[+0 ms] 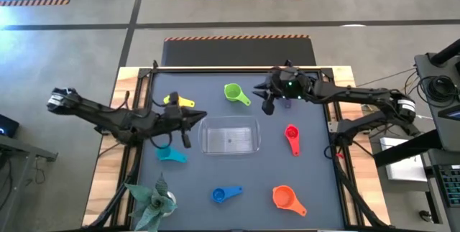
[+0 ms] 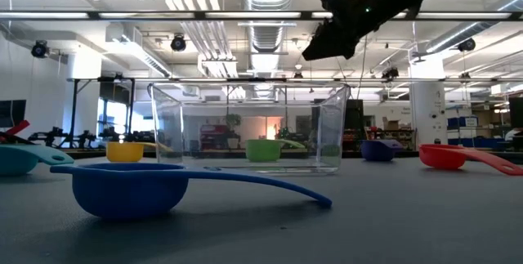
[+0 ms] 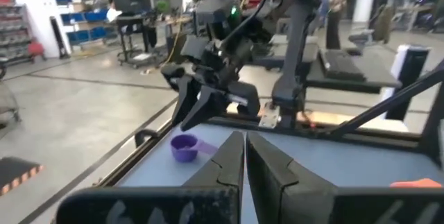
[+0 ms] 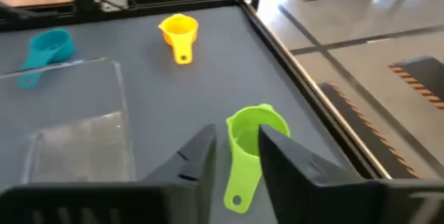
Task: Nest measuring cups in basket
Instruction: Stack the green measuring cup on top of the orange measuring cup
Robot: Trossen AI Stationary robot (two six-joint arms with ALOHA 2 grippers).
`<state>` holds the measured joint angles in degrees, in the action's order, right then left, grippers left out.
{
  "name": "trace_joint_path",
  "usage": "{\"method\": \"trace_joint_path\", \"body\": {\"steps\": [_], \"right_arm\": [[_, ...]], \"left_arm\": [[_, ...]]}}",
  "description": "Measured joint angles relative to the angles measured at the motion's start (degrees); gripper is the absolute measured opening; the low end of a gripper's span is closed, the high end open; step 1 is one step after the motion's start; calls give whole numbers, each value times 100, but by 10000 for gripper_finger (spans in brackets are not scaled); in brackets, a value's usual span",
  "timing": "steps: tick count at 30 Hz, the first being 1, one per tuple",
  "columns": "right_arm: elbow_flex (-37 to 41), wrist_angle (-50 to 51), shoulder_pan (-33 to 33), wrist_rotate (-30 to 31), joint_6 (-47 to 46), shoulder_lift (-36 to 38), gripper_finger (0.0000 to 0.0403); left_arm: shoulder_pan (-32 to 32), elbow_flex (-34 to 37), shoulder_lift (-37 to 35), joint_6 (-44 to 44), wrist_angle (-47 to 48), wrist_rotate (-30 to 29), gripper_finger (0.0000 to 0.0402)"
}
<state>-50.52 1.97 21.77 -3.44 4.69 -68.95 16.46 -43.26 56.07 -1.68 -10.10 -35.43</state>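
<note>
The clear basket sits mid-table. Around it on the mat lie the measuring cups: yellow, green, purple, red, teal, blue and orange. My left gripper is shut and holds nothing; it hovers level at the basket's left end. My right gripper hangs high above the table, just right of the green cup. Its fingers stand slightly open with nothing between them. The purple cup lies below the right arm.
A green artificial plant stands at the near left corner. A raised black rim runs around the mat. Bare mat lies between the basket and the blue and orange cups near the front.
</note>
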Motion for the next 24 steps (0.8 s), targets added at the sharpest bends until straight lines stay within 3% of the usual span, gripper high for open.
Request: {"method": "trace_joint_path", "body": {"steps": [7,11,18,24], "right_arm": [[-214,190,4,780,-364,-698,186],[-720,685,4,800,-365,-1309,213],[-1586,1538,4,802,-474,-2197,239],[-1824,1627,4,801,-511,-2731,240]], "left_arm": [[-137,-270,328,-62,41,93,0],[-141,-379,405,-187,153,108,0],[-148,-385,399,-618,512,115,0],[-148,-381,401,-788,668,152,0]]}}
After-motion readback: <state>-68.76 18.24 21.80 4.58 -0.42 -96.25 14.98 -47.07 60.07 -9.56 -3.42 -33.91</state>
